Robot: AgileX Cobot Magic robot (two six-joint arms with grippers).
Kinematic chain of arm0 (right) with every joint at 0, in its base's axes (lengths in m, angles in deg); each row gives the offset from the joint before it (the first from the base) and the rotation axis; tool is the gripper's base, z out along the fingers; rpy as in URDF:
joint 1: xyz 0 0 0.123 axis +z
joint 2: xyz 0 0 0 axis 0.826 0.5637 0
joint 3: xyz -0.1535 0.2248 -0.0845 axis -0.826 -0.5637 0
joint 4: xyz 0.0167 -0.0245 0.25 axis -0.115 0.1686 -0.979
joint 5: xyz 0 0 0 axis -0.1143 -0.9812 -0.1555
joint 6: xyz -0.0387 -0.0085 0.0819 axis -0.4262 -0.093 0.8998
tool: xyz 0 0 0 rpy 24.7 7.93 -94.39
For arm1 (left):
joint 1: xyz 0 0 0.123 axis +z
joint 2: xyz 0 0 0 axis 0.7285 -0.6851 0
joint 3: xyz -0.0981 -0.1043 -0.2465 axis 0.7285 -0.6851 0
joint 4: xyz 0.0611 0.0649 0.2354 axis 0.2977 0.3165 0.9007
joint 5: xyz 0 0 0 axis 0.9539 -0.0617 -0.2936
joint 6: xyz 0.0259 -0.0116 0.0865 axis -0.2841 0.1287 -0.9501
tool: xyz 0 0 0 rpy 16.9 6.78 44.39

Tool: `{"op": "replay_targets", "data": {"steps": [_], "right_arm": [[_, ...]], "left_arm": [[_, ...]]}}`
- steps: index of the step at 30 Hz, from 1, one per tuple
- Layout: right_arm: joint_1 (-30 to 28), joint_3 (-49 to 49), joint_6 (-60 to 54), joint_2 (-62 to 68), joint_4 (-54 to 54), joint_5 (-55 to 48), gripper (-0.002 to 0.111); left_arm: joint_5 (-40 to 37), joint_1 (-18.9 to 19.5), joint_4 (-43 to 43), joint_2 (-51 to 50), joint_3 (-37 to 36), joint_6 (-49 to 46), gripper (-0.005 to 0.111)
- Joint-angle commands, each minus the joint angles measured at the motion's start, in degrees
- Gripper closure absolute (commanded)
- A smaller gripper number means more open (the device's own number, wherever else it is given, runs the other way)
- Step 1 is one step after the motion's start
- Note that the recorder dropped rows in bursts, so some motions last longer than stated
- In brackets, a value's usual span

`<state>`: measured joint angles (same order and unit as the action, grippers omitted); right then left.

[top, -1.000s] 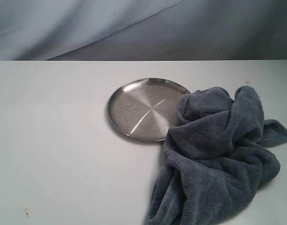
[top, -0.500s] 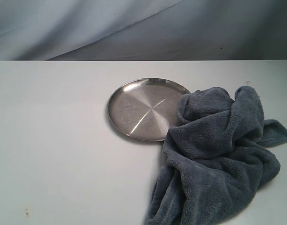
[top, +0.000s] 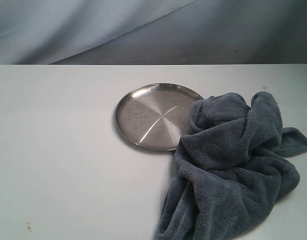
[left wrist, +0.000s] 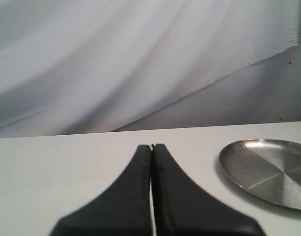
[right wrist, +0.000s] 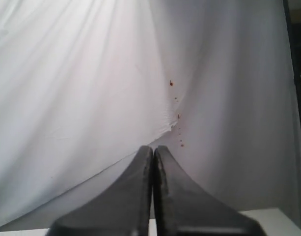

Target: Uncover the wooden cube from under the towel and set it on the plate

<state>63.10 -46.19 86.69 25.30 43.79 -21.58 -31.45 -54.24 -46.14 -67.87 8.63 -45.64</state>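
The left gripper and right gripper are seen pressed together on nothing, the left held clear of the plate, whose edge is overlapped by the bunched towel.

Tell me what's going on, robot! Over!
Shut and empty: left gripper, right gripper. No cube in sight; towel heaped, untouched. It overlaps the plate rim.

White table, matte top, few tiny brownish specks low left in exterior view, maybe stains. Pale grey backdrop cloth hangs behind, creased diagonally, small reddish spots on it
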Motion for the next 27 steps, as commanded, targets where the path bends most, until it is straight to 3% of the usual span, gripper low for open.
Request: {"op": "replay_targets", "data": {"steps": [1, 12, 16, 27], "right_arm": [[0.16, 7.83, 0.29, -0.27, 7.76, -3.62, 0.108], [0.31, 24.73, -5.55, -0.27, 8.09, -29.08, 0.108], [2.76, 29.16, -8.27, -0.21, 8.09, -36.55, 0.108], [7.55, 43.58, -6.23, 23.42, 5.04, -62.72, 0.108]], "left_arm": [[0.62, 0.12, -0.14, 0.24, -0.25, 0.13, 0.107], [0.62, 0.12, -0.14, 0.24, -0.25, 0.13, 0.107], [0.62, 0.12, -0.14, 0.24, -0.25, 0.13, 0.107], [0.62, 0.12, -0.14, 0.24, -0.25, 0.13, 0.107]]}}
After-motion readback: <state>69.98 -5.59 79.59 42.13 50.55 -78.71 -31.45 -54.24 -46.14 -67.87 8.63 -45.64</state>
